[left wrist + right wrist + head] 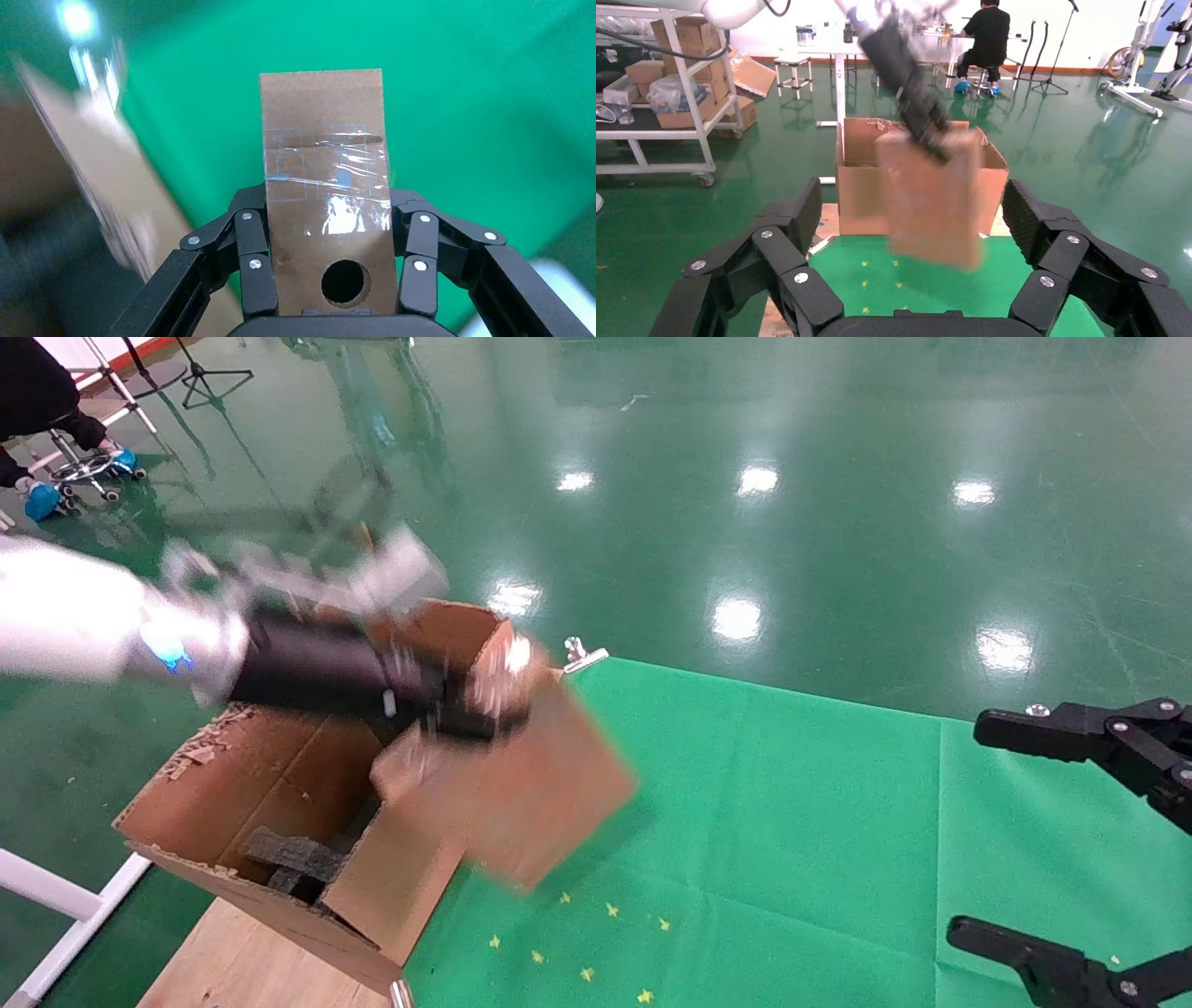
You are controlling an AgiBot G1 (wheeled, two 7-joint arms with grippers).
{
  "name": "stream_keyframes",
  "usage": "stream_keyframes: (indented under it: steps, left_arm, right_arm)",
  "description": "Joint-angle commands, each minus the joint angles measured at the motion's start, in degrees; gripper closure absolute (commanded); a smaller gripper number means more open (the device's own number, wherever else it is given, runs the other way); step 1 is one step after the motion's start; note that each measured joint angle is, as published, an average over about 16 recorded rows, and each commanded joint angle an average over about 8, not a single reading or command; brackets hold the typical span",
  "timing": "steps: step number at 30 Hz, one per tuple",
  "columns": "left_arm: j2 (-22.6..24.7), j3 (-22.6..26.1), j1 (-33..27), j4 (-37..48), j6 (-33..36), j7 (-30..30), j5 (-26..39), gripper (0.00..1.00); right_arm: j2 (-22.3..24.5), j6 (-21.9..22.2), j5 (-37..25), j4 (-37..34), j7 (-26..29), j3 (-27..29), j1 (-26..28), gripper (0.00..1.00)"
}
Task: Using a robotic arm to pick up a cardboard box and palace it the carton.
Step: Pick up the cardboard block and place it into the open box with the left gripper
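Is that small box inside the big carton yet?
Not yet. The left gripper holds the cardboard box in the air, beside the open carton and above the green cloth.

I see a plain brown cardboard box with clear glossy tape, pinched by my black left gripper. The carton is brown; the cloth is bright green with yellow specks.
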Motion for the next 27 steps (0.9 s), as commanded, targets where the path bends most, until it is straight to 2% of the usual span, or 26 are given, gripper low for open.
stream_keyframes:
  steps: [1, 7, 11, 15, 19, 27]
  left_arm:
    - [-0.74, -2.15, -1.48, 1.04, -0.94, 2.40, -2.68, 1.00]
    - [-3.87, -3.75, -7.60, 2.74, -1.36, 6.32, 1.34, 1.00]
    - [-5.77, -2.82, -8.76, 5.25, -1.45, 8.97, 6.02, 1.00]
    - [-7.23, -1.56, -6.87, 10.22, -3.35, 12.90, 9.68, 1.00]
    - [-7.64, -1.22, -3.50, 18.55, -7.58, 17.54, 10.62, 1.00]
    - [-4.81, -0.59, -0.44, 35.71, -14.80, 26.58, 11.72, 1.00]
  right_arm:
    - [0.00, 0.00, 0.00, 0.00, 0.00, 0.00, 0.00, 0.00]
    - [0.00, 0.00, 0.01, 0.00, -0.01, -0.01, 0.00, 0.00]
    - [0.01, 0.01, 0.01, 0.00, -0.01, -0.02, 0.01, 0.00]
    - [0.01, 0.01, 0.02, 0.00, -0.01, -0.03, 0.01, 0.00]
    - [0.01, 0.01, 0.02, 0.00, -0.02, -0.03, 0.01, 0.00]
    - [0.02, 0.02, 0.03, 0.00, -0.02, -0.05, 0.01, 0.00]
